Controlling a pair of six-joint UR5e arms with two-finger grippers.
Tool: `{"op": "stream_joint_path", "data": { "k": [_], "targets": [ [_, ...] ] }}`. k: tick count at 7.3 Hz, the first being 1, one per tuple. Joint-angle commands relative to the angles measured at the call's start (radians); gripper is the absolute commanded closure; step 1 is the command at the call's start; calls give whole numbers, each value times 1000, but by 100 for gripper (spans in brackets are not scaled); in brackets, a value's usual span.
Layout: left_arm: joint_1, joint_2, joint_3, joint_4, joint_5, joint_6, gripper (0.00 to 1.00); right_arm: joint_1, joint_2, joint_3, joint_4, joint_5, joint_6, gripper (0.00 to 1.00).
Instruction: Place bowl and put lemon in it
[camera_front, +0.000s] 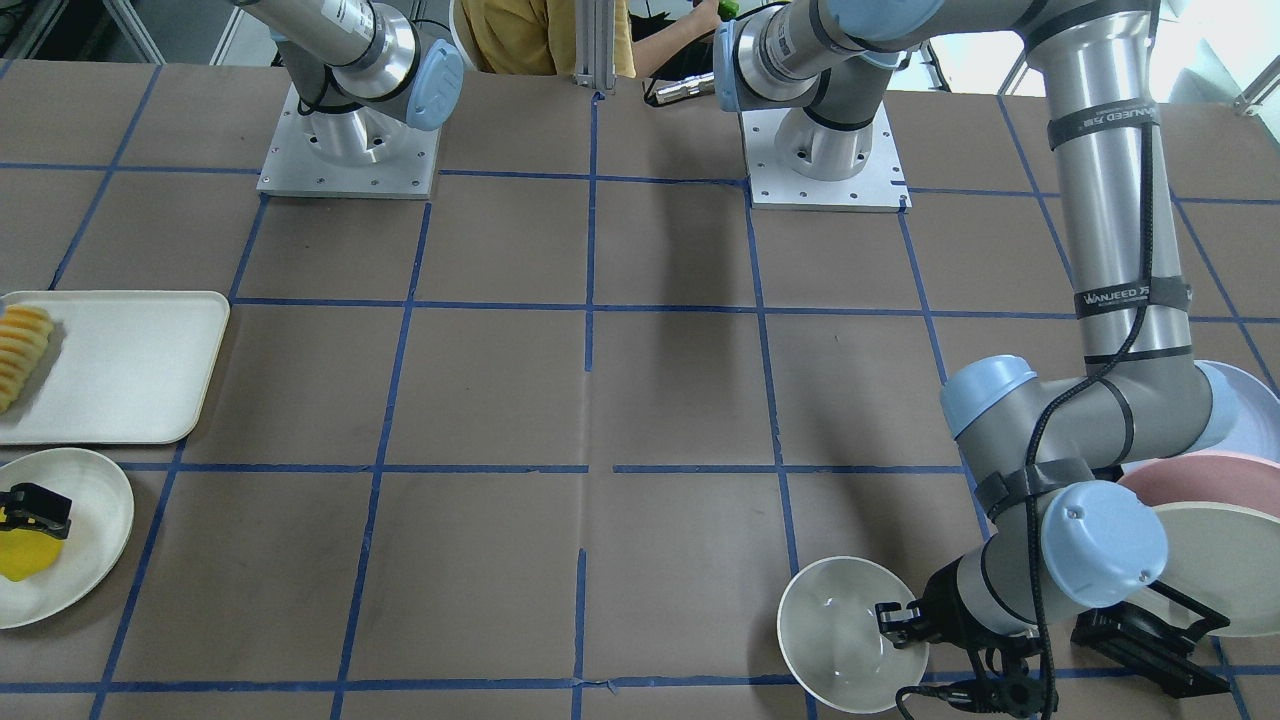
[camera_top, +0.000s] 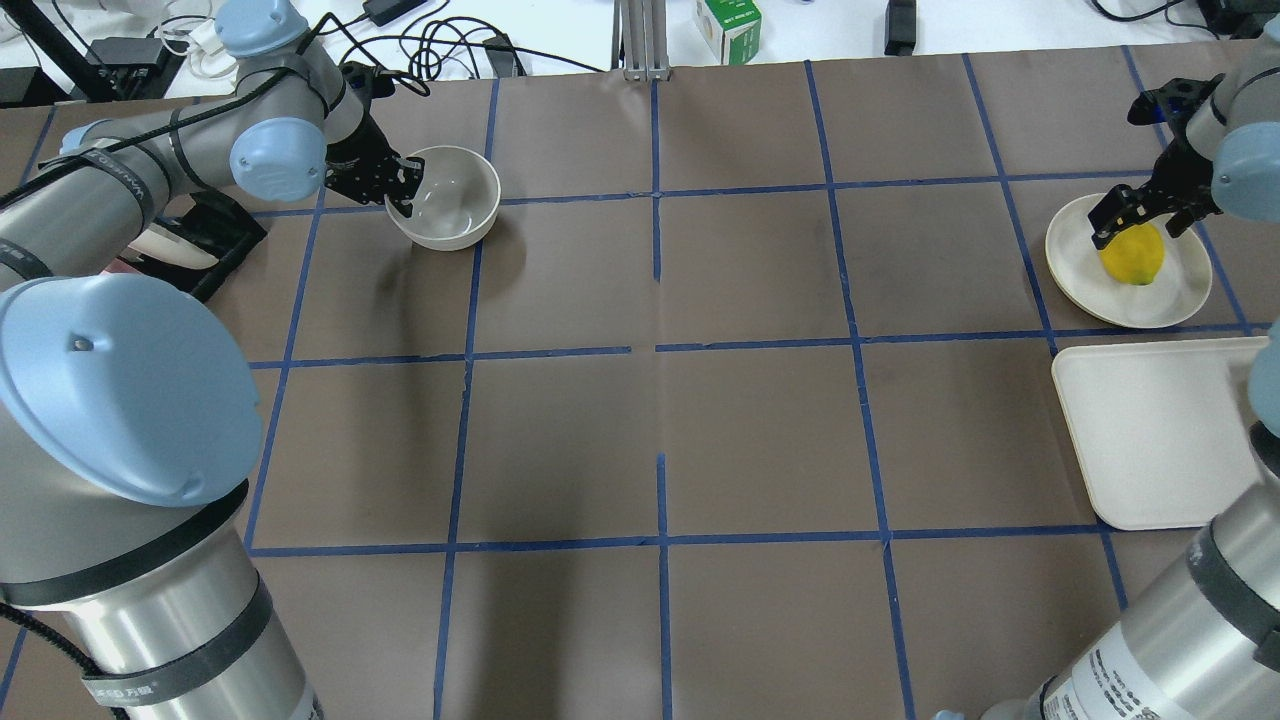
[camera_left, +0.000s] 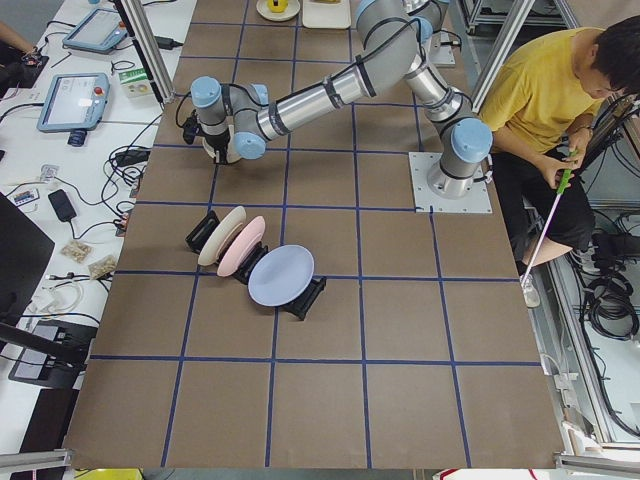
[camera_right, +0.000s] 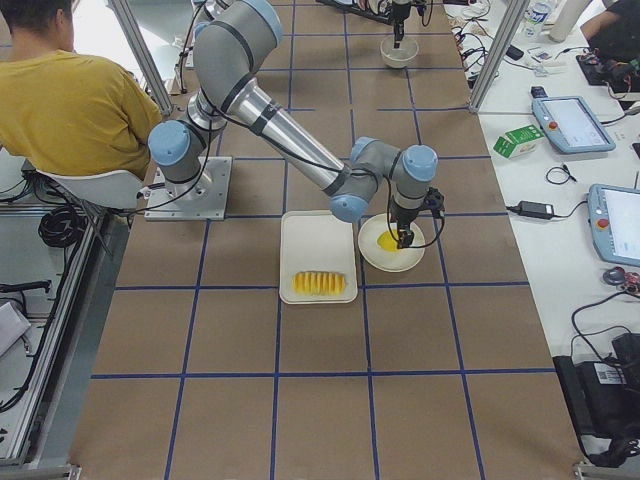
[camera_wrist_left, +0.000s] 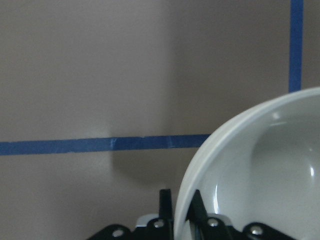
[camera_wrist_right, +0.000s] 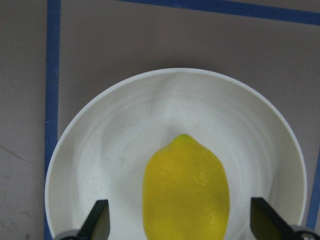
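The brown surface (camera_top: 760, 430), ruled with blue tape, carries everything. In the overhead view the left arm (camera_top: 120, 180) reaches out to about 10 o'clock and the right arm (camera_right: 290, 140) to between 2 and 3 o'clock. The two work at opposite ends, well apart.

A pale tray (camera_top: 1150, 430) lies at 3 to 4 o'clock. The bowl (camera_top: 450, 200) is at 10 o'clock, in the grip of the left claw (camera_top: 400, 185). That claw is drawn narrow on the rim, one finger (camera_wrist_left: 166, 210) outside the wall and the other inside. The rim is tilted, and the shadow under it suggests the bowl hangs clear of the surface.

A shallow plate (camera_top: 1180, 290) sits just beyond the tray and holds the lemon (camera_wrist_right: 185, 195). The right claw (camera_wrist_right: 182, 220) is spread wide over the lemon, its fingers at 3 and 9 o'clock and clear of the peel.

In the right wrist view the lemon's long axis runs 12 to 6 o'clock. The jaws would therefore close across its short width, which I judge the better hold. The right arm is far nearer the lemon.

A black strap (camera_front: 1110, 125) on the left arm reads "WANJEED". The print on the green and white carton (camera_top: 727, 25) beyond the surface's far edge is too small to read.
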Motion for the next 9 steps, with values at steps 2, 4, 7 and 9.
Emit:
{"op": "stream_joint_path", "data": {
  "k": [2, 4, 7, 9],
  "targets": [
    [-10, 37, 4, -54, -7, -26, 100, -19, 14, 4, 0, -1, 6, 5],
    [-36, 68, -19, -62, -39, -29, 100, -21, 9, 4, 11, -4, 15, 83],
    [-188, 108, -74, -122, -143, -125, 100, -20, -61, -13, 87, -7, 35, 100],
    [-280, 155, -172, -122, -147, -176, 100, -7, -168, -10, 235, 11, 93, 100]
  ]
}}
